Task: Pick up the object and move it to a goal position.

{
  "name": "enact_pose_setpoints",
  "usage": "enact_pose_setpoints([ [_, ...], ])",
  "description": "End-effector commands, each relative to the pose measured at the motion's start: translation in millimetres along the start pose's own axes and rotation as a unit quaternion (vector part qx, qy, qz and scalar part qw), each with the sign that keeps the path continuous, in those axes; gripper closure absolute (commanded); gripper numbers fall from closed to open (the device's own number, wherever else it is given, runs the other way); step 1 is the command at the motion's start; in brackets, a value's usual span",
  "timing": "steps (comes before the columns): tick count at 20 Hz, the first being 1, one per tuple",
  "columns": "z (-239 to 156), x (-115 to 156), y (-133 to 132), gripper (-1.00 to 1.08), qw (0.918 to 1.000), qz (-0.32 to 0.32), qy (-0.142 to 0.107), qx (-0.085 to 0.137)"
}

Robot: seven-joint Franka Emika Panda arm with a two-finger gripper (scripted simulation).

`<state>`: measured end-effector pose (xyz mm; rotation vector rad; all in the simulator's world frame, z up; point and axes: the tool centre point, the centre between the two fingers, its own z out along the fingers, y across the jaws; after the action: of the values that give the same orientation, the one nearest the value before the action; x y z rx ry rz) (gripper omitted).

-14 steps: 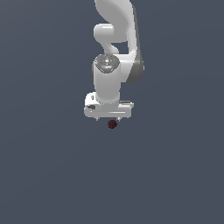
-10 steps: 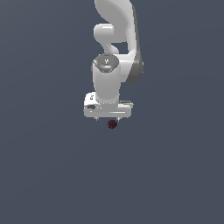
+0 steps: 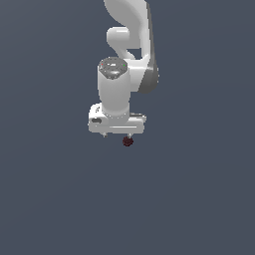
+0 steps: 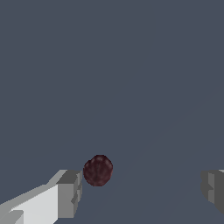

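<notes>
Plain grey-blue floor (image 3: 50,199) across both pictures, no edge or marking to be made out. White arm (image 3: 124,74) dropping in from the top of the exterior view, upper part cut off by the frame. Gripper (image 4: 140,190) spread wide in the wrist view, fingers (image 4: 68,192) well apart, one cropped at the frame edge. Dark maroon bumpy object (image 3: 128,141) low of centre in the exterior view, just under the hand; in the wrist view just beside one finger, contact not clear.
</notes>
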<state>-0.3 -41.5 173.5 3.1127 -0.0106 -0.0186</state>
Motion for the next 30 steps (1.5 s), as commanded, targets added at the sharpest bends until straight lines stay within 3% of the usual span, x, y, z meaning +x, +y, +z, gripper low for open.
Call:
enact_pose_setpoints([
  [1, 1, 0, -1, -0.92, 1.0000, 0.002, 0.000, 0.000],
  [11, 13, -7, -8, -0.92, 0.9984, 0.056, 0.000, 0.004],
  [17, 27, -15, -16, -0.92, 0.9928, 0.119, 0.000, 0.008],
  [23, 44, -25, -24, -0.92, 0.9802, 0.198, 0.000, 0.011],
  [30, 63, -39, -33, -0.92, 0.9573, 0.289, -0.001, 0.014],
])
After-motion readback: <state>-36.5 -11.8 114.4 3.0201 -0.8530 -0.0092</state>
